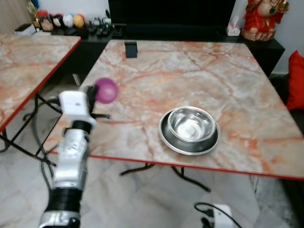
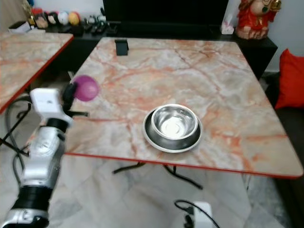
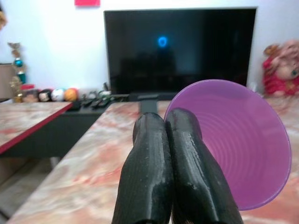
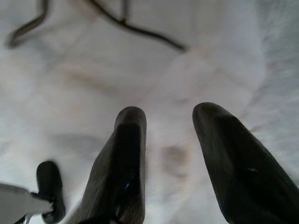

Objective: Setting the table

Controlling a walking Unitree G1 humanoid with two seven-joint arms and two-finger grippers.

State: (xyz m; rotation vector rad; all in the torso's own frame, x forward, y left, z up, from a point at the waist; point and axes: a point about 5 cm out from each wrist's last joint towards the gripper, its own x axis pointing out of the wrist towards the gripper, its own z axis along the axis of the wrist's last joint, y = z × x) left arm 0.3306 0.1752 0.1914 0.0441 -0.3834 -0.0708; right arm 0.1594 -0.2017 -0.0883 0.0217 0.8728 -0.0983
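Purple plastic cup [image 3: 243,149] is pinched by its rim in the left gripper [image 3: 175,140]: fingers pressed tight together, cup wall between them, mouth facing the wrist camera. From the head camera the cup [image 1: 106,90] hangs over the marble table [image 1: 199,80], just inside its left edge, off the surface as far as I can tell, lying more on its side than upright.

Right gripper [image 4: 170,140] hangs idle by the floor, jaws parted, nothing between them.

On the table: steel bowl [image 1: 191,124] sitting in a steel plate [image 1: 166,135], near the front edge, roughly mid-width. Small black stand [image 1: 130,49] near the far edge, left of centre. Second marble table [image 1: 28,57] off to the left, well apart. TV [image 3: 180,49] and a red figurine [image 1: 261,19] behind the far edge.

Step, as I read it: carrying the cup in to place it; bowl and plate already set, cup not yet down.

Next move probably needs:
- reach further in from the left edge, toward a bare spot beside the plate, not touching it
- rotate wrist so the cup ends up base down
- lower until base meets marble, then open the fingers
- rim pinch is a thin grip, so the cup could tip on release; go slow
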